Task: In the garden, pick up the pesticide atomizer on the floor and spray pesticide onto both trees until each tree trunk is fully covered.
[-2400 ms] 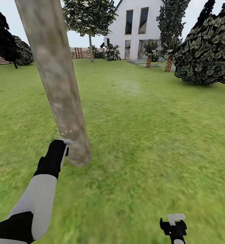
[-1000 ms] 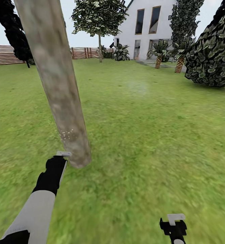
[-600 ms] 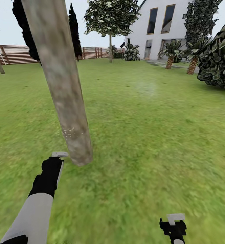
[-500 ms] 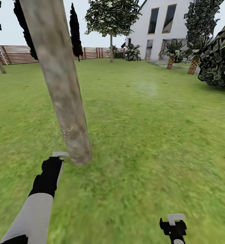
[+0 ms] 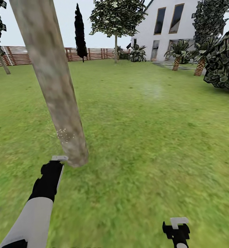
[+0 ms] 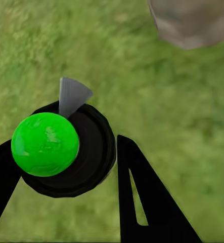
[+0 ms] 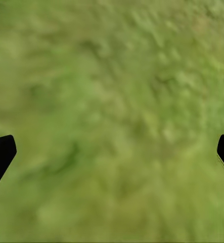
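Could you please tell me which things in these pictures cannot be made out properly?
- Tree trunk: the head view's top edge cuts it off, so its upper part and crown are unseen.
- Pesticide atomizer: in the left wrist view, its green cap and black collar hide the body below.
- Left gripper: its fingers' bases run past the left wrist view's edge.
- Right gripper: in the right wrist view, it is cut by both side edges.

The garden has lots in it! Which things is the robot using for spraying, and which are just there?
For the job:
- atomizer, held in the left gripper
- tree trunk right beside it

Just there:
- white house
- wooden fence
- palms
- right gripper, jaws open over grass
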